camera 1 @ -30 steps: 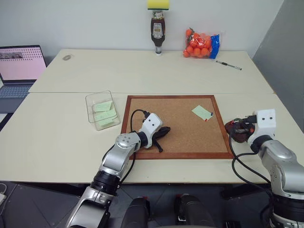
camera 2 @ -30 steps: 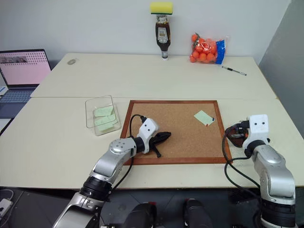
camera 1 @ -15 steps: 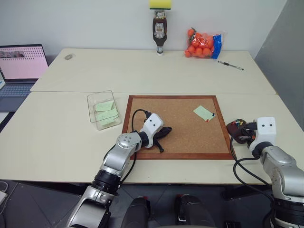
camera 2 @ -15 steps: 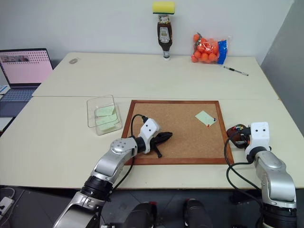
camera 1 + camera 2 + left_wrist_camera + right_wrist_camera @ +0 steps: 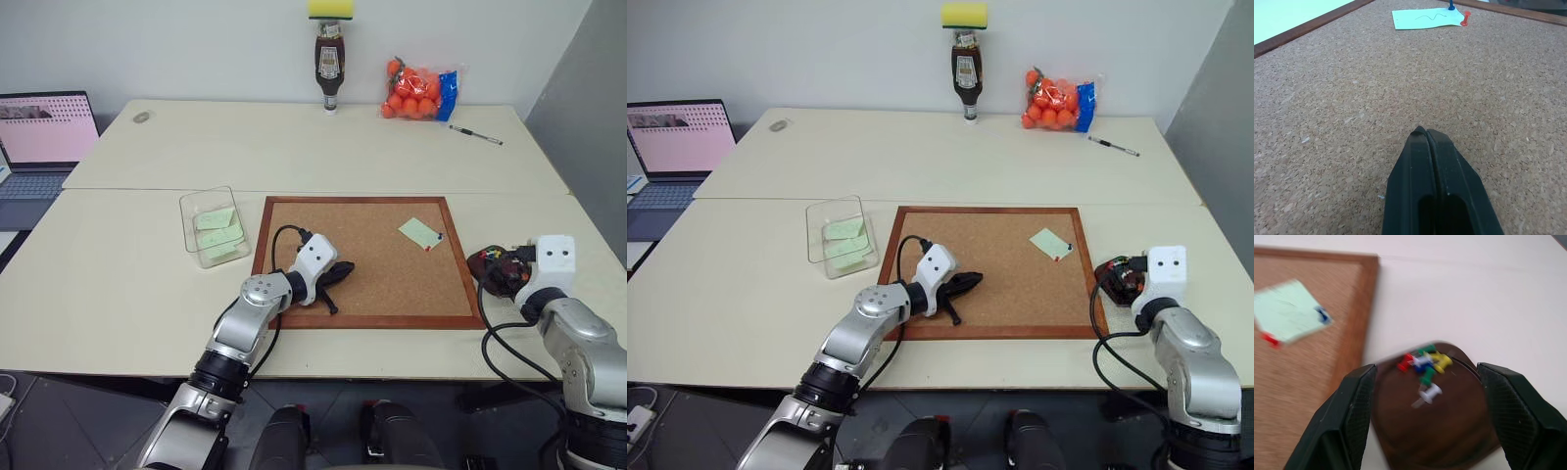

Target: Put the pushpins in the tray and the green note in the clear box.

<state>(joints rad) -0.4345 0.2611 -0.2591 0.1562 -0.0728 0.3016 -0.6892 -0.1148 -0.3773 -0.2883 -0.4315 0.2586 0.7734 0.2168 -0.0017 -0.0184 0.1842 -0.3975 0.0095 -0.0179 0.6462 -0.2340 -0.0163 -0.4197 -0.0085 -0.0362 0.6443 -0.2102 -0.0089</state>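
Nearest, the left gripper [image 5: 1426,134] rests low over the cork board [image 5: 372,250], its two smooth black tapered fingers pressed flat together, jaws closed on nothing, above the board's near-left part. The board is a rectangle of coarse speckled cork in a reddish wood frame, lying flat on the pale matt counter [image 5: 118,284].

To the right, just beyond the board's right frame, the right gripper [image 5: 1425,382] hangs over the tray [image 5: 1442,423]. Its jaws stand wide apart, the textured pads [image 5: 1359,404] on either side of the dish and holding nothing. The tray is a shallow, dark brown dish with rounded corners and a smooth sheen. Inside it lies a small cluster of pushpins [image 5: 1424,363] with glossy plastic heads in red, green, blue, yellow and white.

Farther off, the green note [image 5: 418,232] lies flat on the far-right part of the cork, a thin pale rectangle set at an angle. A red pin [image 5: 1465,18] and a blue pin [image 5: 1451,6] stand at its right corner.

Left of the board sits the clear box [image 5: 212,227], transparent plastic with low walls and rounded corners, holding other pale green slips [image 5: 217,235].
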